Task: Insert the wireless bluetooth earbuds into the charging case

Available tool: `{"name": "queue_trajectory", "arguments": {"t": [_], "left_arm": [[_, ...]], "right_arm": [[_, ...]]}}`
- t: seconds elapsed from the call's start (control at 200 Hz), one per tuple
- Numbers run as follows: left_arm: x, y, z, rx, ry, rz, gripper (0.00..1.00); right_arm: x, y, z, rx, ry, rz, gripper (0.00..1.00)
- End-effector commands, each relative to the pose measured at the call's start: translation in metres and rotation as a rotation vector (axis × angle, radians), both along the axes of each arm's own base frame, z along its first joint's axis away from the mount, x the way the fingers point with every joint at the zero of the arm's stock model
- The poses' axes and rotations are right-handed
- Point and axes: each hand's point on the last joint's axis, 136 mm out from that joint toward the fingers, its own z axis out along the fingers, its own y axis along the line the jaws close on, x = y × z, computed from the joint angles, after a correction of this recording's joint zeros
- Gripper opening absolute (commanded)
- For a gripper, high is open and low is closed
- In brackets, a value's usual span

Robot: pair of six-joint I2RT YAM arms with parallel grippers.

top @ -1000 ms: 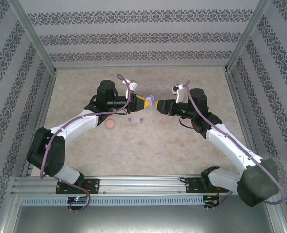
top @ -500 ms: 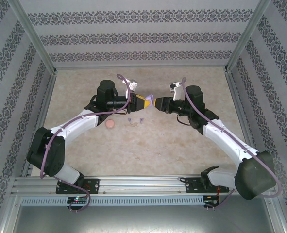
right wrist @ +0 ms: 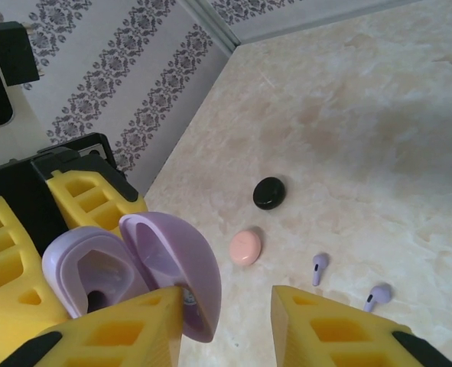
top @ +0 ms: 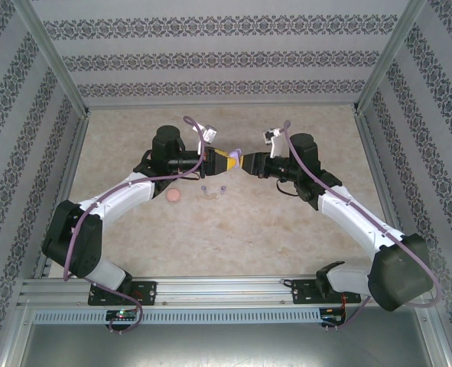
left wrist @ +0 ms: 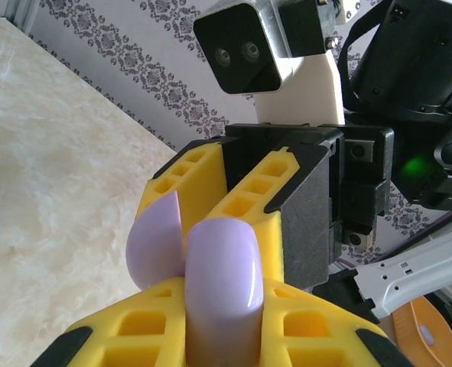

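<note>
My left gripper [top: 229, 160] is shut on a purple charging case [left wrist: 222, 267], held up above the table with its lid [left wrist: 155, 241] swung open. In the right wrist view the case's hollow body [right wrist: 88, 271] faces me and the lid [right wrist: 172, 260] stands beside it. My right gripper [right wrist: 226, 306] is open; its left finger touches the lid's lower edge, the other finger stands apart. Both grippers meet nose to nose, my right gripper [top: 248, 164] against the case [top: 238, 155]. Two purple earbuds [right wrist: 319, 267] [right wrist: 377, 294] lie on the table below, the same pair [top: 204, 189] [top: 222, 188] in the top view.
A pink round disc [right wrist: 245, 247] and a black round disc [right wrist: 269, 193] lie on the marble table near the earbuds; the pink disc [top: 174, 196] sits left of them. Patterned walls enclose the table on three sides.
My right gripper has moved left up to the held case and its jaws have narrowed. The left arm and the case have stayed put.
</note>
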Motion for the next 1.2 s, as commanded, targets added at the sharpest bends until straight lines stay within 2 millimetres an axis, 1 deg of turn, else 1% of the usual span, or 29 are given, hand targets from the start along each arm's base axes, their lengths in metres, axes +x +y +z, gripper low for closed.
{"name": "queue_trajectory", "arguments": {"t": [0.0,0.23,0.32,0.425,0.505,0.57,0.615,0.649,0.699,0.769,0.809,0.879,0.984,1.069,1.079,1.144,1.199], "left_arm": [[-0.008,-0.005,0.025,-0.05,-0.075,-0.065,0.0],[-0.014,-0.007,0.028,-0.061,-0.07,-0.103,0.0],[-0.016,-0.007,0.027,-0.061,-0.069,-0.109,0.0],[-0.017,-0.009,0.026,-0.06,-0.064,-0.117,0.0],[-0.017,-0.009,0.024,-0.056,-0.06,-0.12,0.0],[-0.016,-0.01,0.022,-0.048,-0.057,-0.116,0.0],[-0.015,-0.009,0.02,-0.039,-0.054,-0.105,0.06],[-0.013,-0.009,0.018,-0.031,-0.053,-0.091,0.17],[-0.009,-0.007,0.013,-0.012,-0.051,-0.055,0.27],[0.002,-0.002,0.008,0.019,-0.058,0.024,0.51],[0.008,0.001,0.006,0.034,-0.065,0.068,0.58],[0.018,0.009,0.007,0.054,-0.079,0.134,0.65],[0.026,0.021,0.017,0.077,-0.124,0.185,0.72],[0.027,0.027,0.026,0.124,-0.164,0.181,0.74],[0.027,0.027,0.023,0.136,-0.162,0.177,0.74],[0.026,0.028,0.028,0.186,-0.189,0.147,0.75],[0.021,0.026,0.025,0.227,-0.181,0.092,0.76]], "right_arm": [[0.0,0.007,0.014,0.019,-0.057,0.052,0.34],[0.004,0.008,0.017,0.028,-0.054,0.06,0.25],[0.005,0.009,0.018,0.03,-0.056,0.063,0.19],[0.004,0.009,0.021,0.032,-0.063,0.065,0.1],[0.003,0.009,0.024,0.035,-0.067,0.067,0.0],[0.003,0.009,0.026,0.036,-0.07,0.067,0.0],[0.003,0.008,0.028,0.037,-0.073,0.062,0.0],[0.002,0.008,0.029,0.034,-0.074,0.059,0.0],[0.002,0.006,0.03,0.028,-0.075,0.052,0.0],[0.004,0.003,0.026,0.007,-0.068,0.029,0.0],[0.006,-0.001,0.023,-0.012,-0.062,0.01,0.0],[0.009,-0.007,0.016,-0.046,-0.051,-0.019,0.0],[0.012,-0.016,0.007,-0.098,-0.042,-0.044,0.0],[0.013,-0.023,0.003,-0.154,-0.053,-0.051,0.0],[0.013,-0.023,0.003,-0.159,-0.056,-0.048,0.0],[0.014,-0.027,0.001,-0.215,-0.071,-0.039,0.0],[0.013,-0.028,0.0,-0.264,-0.088,-0.019,0.0]]}}
